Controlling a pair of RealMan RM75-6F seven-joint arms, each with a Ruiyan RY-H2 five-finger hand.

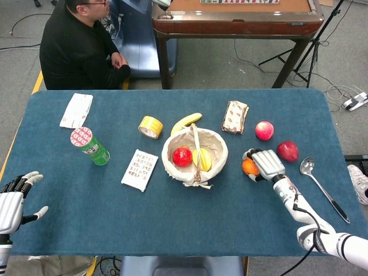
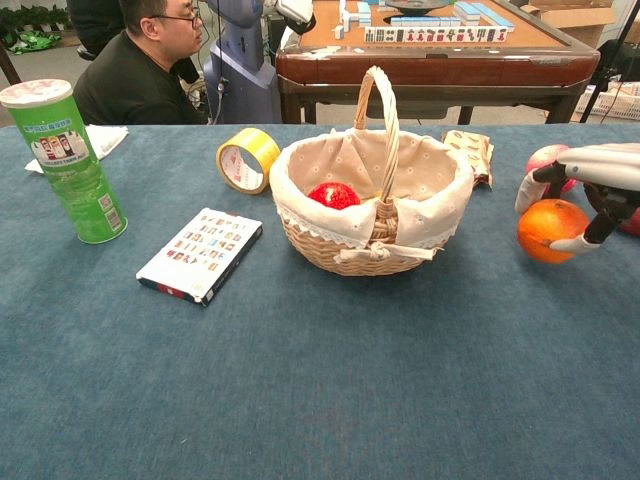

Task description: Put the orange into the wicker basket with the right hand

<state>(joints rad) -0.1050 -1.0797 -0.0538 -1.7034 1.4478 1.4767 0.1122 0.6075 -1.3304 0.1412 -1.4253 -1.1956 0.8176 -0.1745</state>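
The orange (image 1: 249, 167) (image 2: 551, 229) lies on the blue table just right of the wicker basket (image 1: 222, 147) (image 2: 318, 245). My right hand (image 1: 265, 163) (image 2: 592, 181) sits on top of it, its fingers curled down around it and the thumb under its near side, so it grips the orange. The basket has a cloth lining, an upright handle, and a red fruit and a yellow fruit inside. My left hand (image 1: 12, 200) hovers at the front left table edge with its fingers spread, holding nothing; the chest view does not show it.
Right of the hand lie a dark red apple and a spoon (image 1: 322, 187), behind it a pink apple. Behind the basket are a banana (image 1: 187, 121), yellow tape (image 1: 150, 126) and a snack pack (image 1: 235, 117). A green can (image 1: 91, 146) and a card box (image 1: 140, 169) lie left; a man (image 1: 80, 52) sits beyond.
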